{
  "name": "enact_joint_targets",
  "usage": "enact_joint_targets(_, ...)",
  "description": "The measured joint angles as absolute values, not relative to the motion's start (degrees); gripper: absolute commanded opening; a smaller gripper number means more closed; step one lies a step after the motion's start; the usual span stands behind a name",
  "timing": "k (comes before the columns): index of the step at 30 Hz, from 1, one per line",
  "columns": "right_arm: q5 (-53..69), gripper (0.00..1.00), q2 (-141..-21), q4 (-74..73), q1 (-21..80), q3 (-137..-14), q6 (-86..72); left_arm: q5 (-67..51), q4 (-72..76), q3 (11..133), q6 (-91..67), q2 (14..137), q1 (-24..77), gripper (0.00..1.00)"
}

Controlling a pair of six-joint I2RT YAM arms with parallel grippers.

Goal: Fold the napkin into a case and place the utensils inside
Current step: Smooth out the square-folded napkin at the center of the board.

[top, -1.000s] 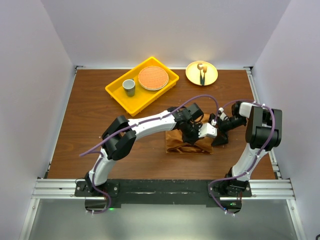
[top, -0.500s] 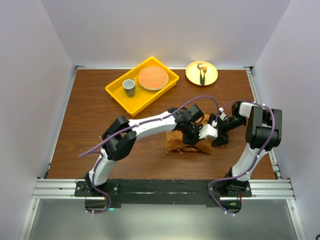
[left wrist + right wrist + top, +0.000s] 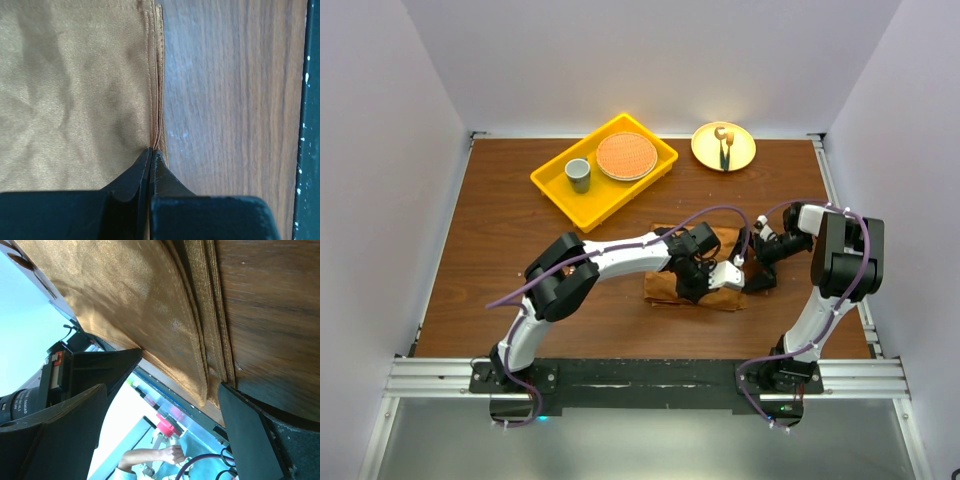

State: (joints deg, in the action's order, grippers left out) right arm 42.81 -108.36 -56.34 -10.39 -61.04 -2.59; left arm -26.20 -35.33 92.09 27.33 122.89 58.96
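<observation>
The rust-brown napkin (image 3: 665, 285) lies folded in layers on the table's middle right. My left gripper (image 3: 697, 284) is over it. In the left wrist view its jaws (image 3: 151, 152) are pressed together, pinching the napkin (image 3: 75, 90) at its stacked hem. My right gripper (image 3: 753, 266) is at the cloth's right end, open. Its wide-spread fingers (image 3: 252, 435) straddle the layered corner of the napkin (image 3: 150, 315) without touching it. The utensils (image 3: 724, 146) lie on a small yellow plate (image 3: 741, 156) at the back, too small to tell apart.
A yellow tray (image 3: 552, 183) at the back left holds a grey cup (image 3: 578, 175) and a round orange plate (image 3: 626, 156). Bare wooden table (image 3: 235, 100) lies right beside the napkin's hem. A black rail (image 3: 640, 375) runs along the near edge.
My left gripper has moved toward the near left with the hem in it. The napkin now lies flatter and reaches further left. The right gripper has stayed put, open.
</observation>
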Motion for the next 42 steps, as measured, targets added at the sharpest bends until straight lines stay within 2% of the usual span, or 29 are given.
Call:
enact_joint_targets(11, 42.8, 0.98, -108.4, -56.3, -10.4, -60.9, -2.6, -26.6, -31.4, 92.1, 24.1, 122.0, 58.9, 0.0)
enact_joint_targets(24, 42.6, 0.98, -108.4, -56.3, -10.4, -60.9, -2.9, -28.2, -25.2, 92.1, 18.7, 114.7, 56.9, 0.0)
enact_joint_targets(42, 42.6, 0.98, -108.4, -56.3, -10.4, -60.9, -3.0, -31.5, -28.3, 92.6, 20.3, 120.1, 57.5, 0.01)
